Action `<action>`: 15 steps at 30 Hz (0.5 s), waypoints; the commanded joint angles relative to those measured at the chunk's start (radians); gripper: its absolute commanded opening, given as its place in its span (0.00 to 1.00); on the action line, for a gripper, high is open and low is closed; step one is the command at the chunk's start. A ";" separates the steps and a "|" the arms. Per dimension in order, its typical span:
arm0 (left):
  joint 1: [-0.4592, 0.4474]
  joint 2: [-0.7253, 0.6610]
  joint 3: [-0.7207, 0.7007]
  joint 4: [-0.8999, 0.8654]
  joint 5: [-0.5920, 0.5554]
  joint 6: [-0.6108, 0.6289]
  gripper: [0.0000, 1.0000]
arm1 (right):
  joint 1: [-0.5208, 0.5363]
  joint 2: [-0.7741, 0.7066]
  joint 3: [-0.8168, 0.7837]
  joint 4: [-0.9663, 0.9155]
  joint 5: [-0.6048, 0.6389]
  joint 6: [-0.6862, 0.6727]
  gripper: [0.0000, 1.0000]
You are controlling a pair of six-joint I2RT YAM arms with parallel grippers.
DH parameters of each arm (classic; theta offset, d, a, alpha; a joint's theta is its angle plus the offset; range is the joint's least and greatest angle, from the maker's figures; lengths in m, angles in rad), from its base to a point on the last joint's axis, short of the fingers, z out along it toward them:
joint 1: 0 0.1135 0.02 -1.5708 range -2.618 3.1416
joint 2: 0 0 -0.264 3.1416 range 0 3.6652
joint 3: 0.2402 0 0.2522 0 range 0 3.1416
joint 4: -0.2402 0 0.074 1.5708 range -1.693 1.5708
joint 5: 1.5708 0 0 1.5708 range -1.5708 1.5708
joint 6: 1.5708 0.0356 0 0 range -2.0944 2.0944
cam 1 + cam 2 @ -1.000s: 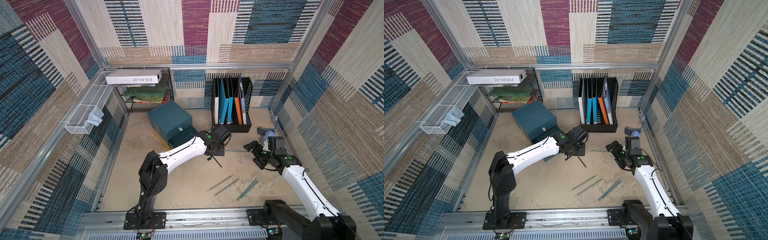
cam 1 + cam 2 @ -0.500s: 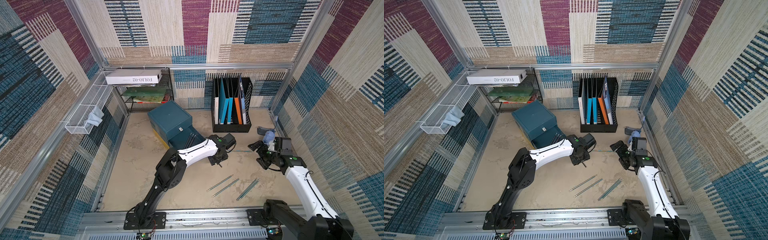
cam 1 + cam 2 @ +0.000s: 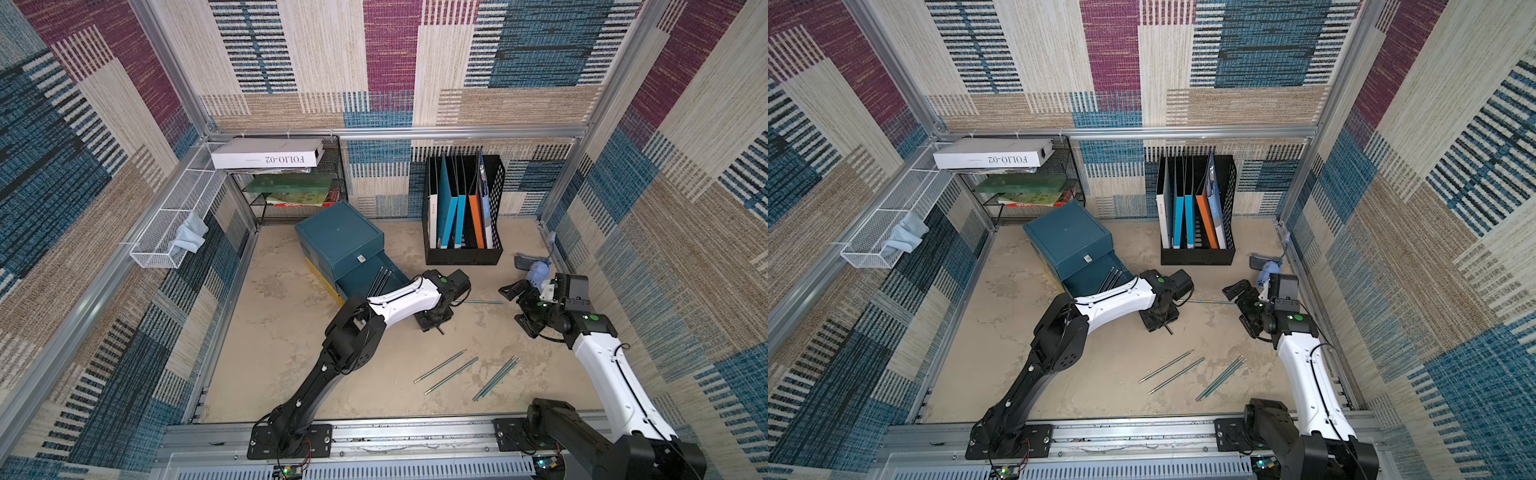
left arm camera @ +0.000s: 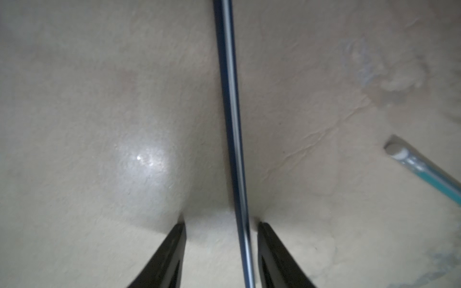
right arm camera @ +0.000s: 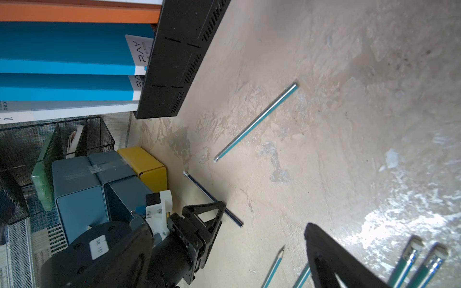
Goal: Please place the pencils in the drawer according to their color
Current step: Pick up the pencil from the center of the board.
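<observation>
My left gripper (image 3: 434, 322) points down at the table just in front of the open teal drawer (image 3: 365, 282). Its jaws stand open astride a dark pencil (image 4: 232, 124), which lies nearer one finger with a gap to the other. Black pencils (image 3: 382, 280) lie in the drawer. A teal pencil (image 3: 478, 302) lies between the two grippers. Several more teal pencils (image 3: 451, 375) lie near the front. My right gripper (image 3: 521, 307) hovers wide open and empty by the right wall. The right wrist view shows the dark pencil (image 5: 199, 185) under the left gripper (image 5: 212, 214).
The teal cabinet (image 3: 338, 237) has a yellow drawer (image 3: 316, 270) at its base. A black file holder (image 3: 461, 253) with folders stands at the back. At the back left are a mesh shelf (image 3: 291, 195) and a white wire basket (image 3: 166, 232). A small blue object (image 3: 536, 270) lies by the right wall.
My left gripper has come down from beside the drawer onto the dark pencil, and its jaws have narrowed. The right gripper has barely shifted.
</observation>
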 commanded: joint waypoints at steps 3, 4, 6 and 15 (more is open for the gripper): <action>0.004 0.030 -0.029 -0.025 0.022 -0.019 0.27 | -0.007 -0.015 0.018 -0.025 -0.002 -0.010 0.99; 0.005 0.033 -0.031 -0.026 0.025 -0.019 0.21 | -0.010 -0.021 0.018 -0.027 -0.002 -0.008 0.99; 0.005 0.032 -0.039 -0.025 0.028 -0.018 0.13 | -0.012 -0.026 0.022 -0.028 -0.002 -0.007 0.99; 0.004 0.029 -0.048 -0.018 0.057 0.024 0.00 | -0.018 -0.039 0.039 -0.037 -0.004 0.000 0.99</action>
